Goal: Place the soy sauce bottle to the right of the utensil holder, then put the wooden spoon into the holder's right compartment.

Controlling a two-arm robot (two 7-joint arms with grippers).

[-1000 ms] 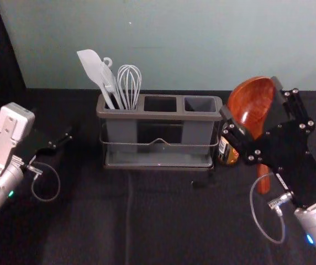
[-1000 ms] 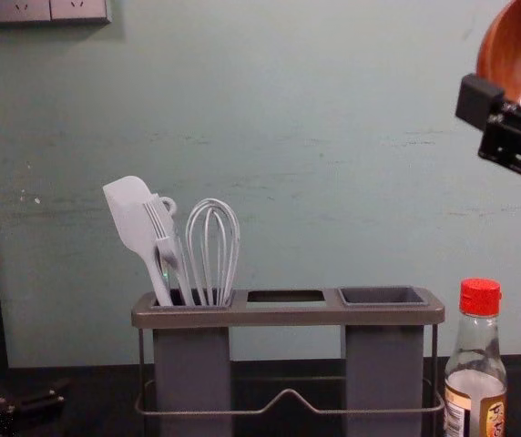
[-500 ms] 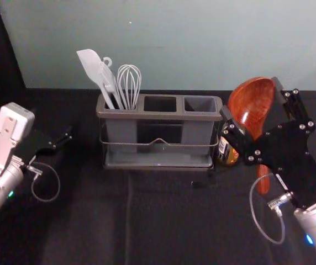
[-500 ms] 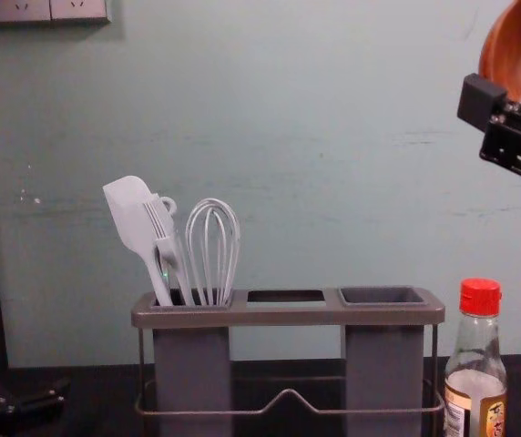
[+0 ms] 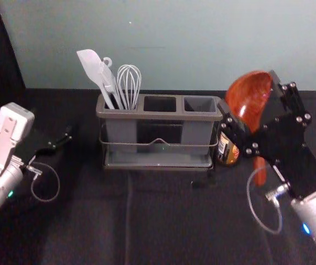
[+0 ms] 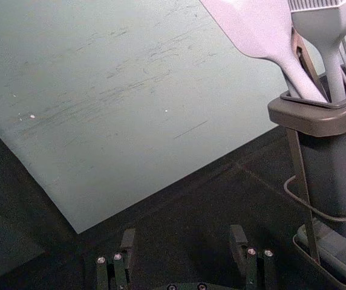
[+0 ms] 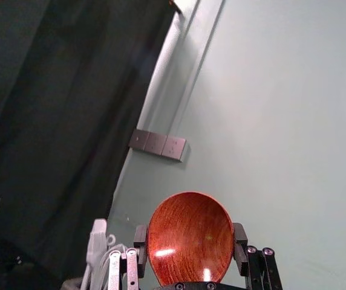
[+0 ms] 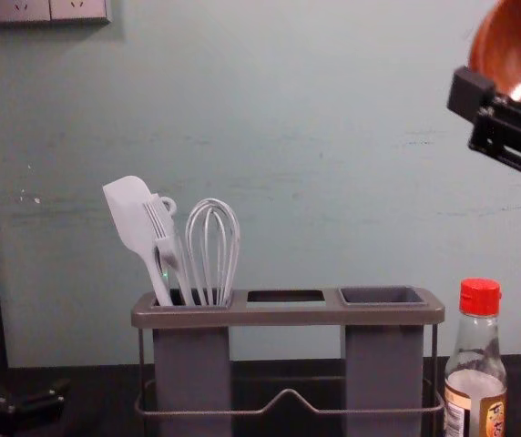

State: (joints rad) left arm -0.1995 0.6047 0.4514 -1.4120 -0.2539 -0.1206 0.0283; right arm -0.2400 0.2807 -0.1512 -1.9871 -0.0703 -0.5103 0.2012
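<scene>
A pale green wall (image 5: 169,44) fills the top of the head view, above the black table (image 5: 163,221). At the centre stands the grey utensil holder (image 5: 155,115), three compartments side by side. My right gripper (image 5: 247,91) reaches in from the lower right, its fingers clamped on the wooden spoon's bowl, one on each side. My left gripper (image 5: 64,139) waits at the frame's left, its fingers apart.

The wooden spoon (image 5: 248,99) I hold up at right of frame, bowl uppermost, handle hanging down: glossy red-brown, its deep round bowl streaked with fine grain and catching bright glints. The soy sauce bottle (image 8: 477,364) stands upright just beside the holder's right end, red-capped, clear at the neck, labelled in orange and yellow. A pale spatula (image 8: 133,214), a whisk (image 8: 212,246) and a brush (image 8: 165,232) lean in the left compartment.
</scene>
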